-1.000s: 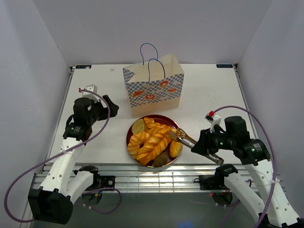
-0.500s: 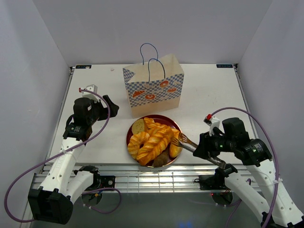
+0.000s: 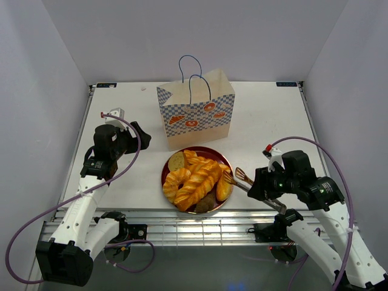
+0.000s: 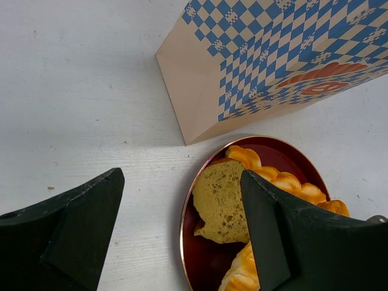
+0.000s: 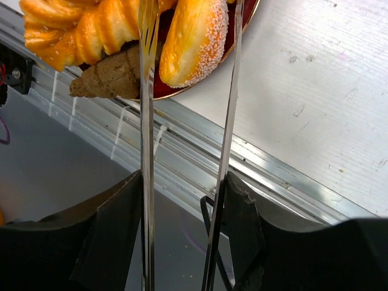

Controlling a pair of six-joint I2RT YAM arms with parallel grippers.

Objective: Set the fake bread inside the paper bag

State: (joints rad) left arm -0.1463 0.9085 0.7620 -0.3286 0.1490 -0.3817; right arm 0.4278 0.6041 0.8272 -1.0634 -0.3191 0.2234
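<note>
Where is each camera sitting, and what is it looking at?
Top: above and behind the arms, looking down on bag, plate and bread; both arms show.
Left wrist: on left arm, looking down at bag corner and plate; open left gripper shows.
Right wrist: on right arm, looking along tongs to plate's rim; right gripper shows.
Shared: all see the plate.

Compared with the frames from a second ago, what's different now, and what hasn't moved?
The right gripper, holding the tongs, drew back to the right. The tong tips went from above the fake bread pile to the right rim of the red plate. No piece was picked up. The left gripper, the paper bag and the bread stayed put.
</note>
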